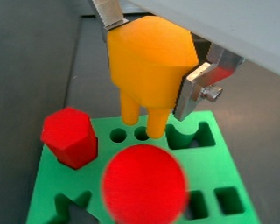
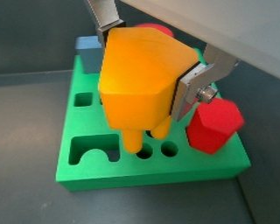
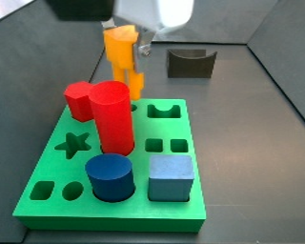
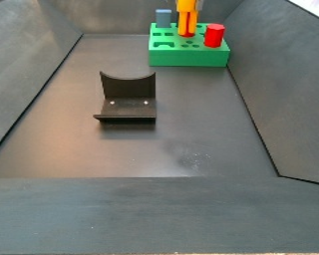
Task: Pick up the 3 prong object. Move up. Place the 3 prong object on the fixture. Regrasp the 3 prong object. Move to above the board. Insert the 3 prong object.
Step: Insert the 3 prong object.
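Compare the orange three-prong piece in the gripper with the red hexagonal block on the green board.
The orange three-prong piece is held between the gripper fingers, prongs down, above the board beside the round holes; the red hexagonal block stands unheld in the green board. The orange piece ends in prongs; the red block is a plain six-sided prism. Both stand upright.

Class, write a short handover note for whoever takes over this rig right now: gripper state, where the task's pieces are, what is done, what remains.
Gripper: over the green board, jaws shut on the orange 3 prong object.
Object: upright, prong tips still above the board, beside the round holes and not in them.
Fixture: stands apart from the board, nothing on it.
Done: pickup and move to the board.
Left: line the prongs up with the holes, push them fully in, release.
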Tool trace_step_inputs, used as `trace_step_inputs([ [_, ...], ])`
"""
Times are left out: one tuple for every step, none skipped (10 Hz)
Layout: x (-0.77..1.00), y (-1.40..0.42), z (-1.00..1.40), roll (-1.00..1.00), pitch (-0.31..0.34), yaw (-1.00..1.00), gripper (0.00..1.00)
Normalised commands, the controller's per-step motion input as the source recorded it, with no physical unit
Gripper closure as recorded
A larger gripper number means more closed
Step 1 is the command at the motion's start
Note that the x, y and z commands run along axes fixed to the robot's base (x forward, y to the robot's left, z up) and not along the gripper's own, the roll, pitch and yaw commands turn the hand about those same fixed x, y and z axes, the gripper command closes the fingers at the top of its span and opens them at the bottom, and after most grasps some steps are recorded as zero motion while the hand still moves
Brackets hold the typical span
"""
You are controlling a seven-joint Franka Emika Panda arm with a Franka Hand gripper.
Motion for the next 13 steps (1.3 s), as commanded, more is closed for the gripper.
trace_step_inputs([
  [-0.01,0.0,-0.44,0.08,0.0,-1.0,1.0],
  [0.0,0.0,-0.45,0.09,0.0,-1.0,1.0],
  [0.0,-0.15,-0.43,0.09,0.0,-0.92,1.0],
  [-0.08,-0.24,-0.3,0.11,0.0,-0.54,1.0],
  [0.0,-0.07,-0.04,0.0,0.0,0.0,1.0],
  [0.0,0.0,-0.03,-0.01,0.0,0.11,1.0],
  [0.0,0.02,-0.23,0.06,0.0,0.21,1.0],
  [0.0,0.0,-0.31,0.17,0.0,0.14,1.0],
  [0.01,-0.06,-0.29,0.07,0.0,-0.09,1.0],
  [0.0,-0.12,-0.31,0.16,0.0,-0.2,1.0],
  [0.16,-0.15,-0.31,0.1,0.0,-0.24,1.0],
  [0.24,-0.08,-0.51,0.14,0.0,-0.37,1.0],
  [0.15,0.0,-0.64,0.17,-0.023,-0.37,1.0],
])
